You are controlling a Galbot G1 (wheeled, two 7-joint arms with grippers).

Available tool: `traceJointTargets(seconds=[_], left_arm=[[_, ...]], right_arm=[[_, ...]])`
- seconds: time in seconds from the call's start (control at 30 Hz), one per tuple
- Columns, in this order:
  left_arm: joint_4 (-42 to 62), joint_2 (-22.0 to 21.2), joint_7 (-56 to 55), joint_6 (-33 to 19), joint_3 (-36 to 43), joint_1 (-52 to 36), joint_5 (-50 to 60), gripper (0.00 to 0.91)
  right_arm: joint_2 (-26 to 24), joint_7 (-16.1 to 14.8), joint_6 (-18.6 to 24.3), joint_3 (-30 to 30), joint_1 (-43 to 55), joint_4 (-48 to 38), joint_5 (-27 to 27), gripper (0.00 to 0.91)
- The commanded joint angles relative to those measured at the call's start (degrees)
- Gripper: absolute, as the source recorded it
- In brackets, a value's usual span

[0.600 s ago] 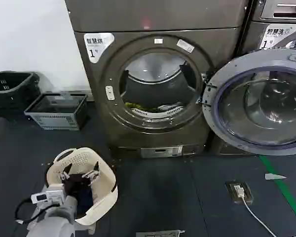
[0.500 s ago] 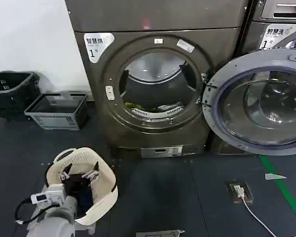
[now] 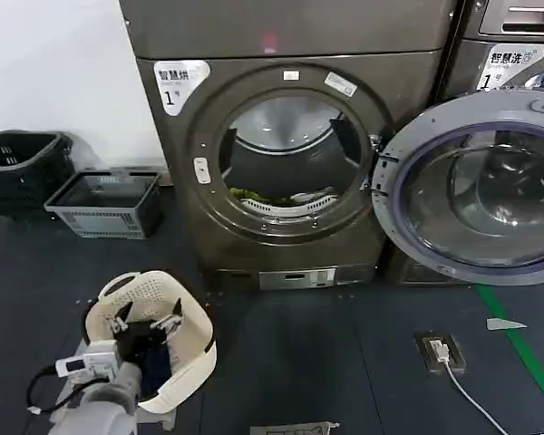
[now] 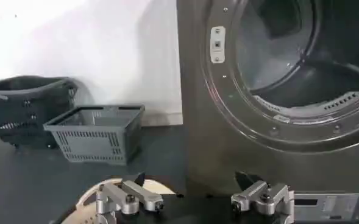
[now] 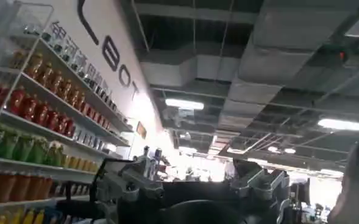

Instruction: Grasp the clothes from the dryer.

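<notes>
Here the dryer (image 3: 286, 163) stands with its glass door (image 3: 476, 186) swung fully aside, leaving the porthole unobstructed. The clothes (image 3: 281, 197) lie low at the front of the drum, a yellow-green piece beside paler ones, just behind the porthole lip. The left pincer (image 3: 146, 323) hangs low over a cream laundry basket (image 3: 195, 349) on the floor, well apart from the porthole; its fingers are spread wide and, in the left wrist view, nothing lies between them (image 4: 194, 198). The right pincer (image 5: 194, 182) is raised, pointing toward the ceiling and a shelf of bottles (image 5: 39, 100), also wide with nothing in it.

Risks, as judgement: the left arm must rise and travel forward to enter the drum, and a low approach could strike the porthole rim or the lip. The fabric lies flat and loose, so a shallow closure may pinch only one piece or slip off. The basket's rim, close under the pincer, could be snagged on lift-off.
</notes>
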Motion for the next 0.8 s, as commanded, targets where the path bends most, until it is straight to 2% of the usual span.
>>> traceJointTargets(seconds=[0.03, 0.8], left_arm=[[0.02, 0.15, 0.03, 2.81, -0.09, -0.04, 0.07, 0.907], [-0.56, 0.07, 0.96, 2.81, 0.4, -0.37, 0.52, 0.907]], right_arm=[[0.08, 2.06, 0.54, -0.35, -0.03, -0.75, 0.14, 0.907], [0.37, 3.51, -0.42, 0.05, -0.03, -0.65, 1.35, 0.907]])
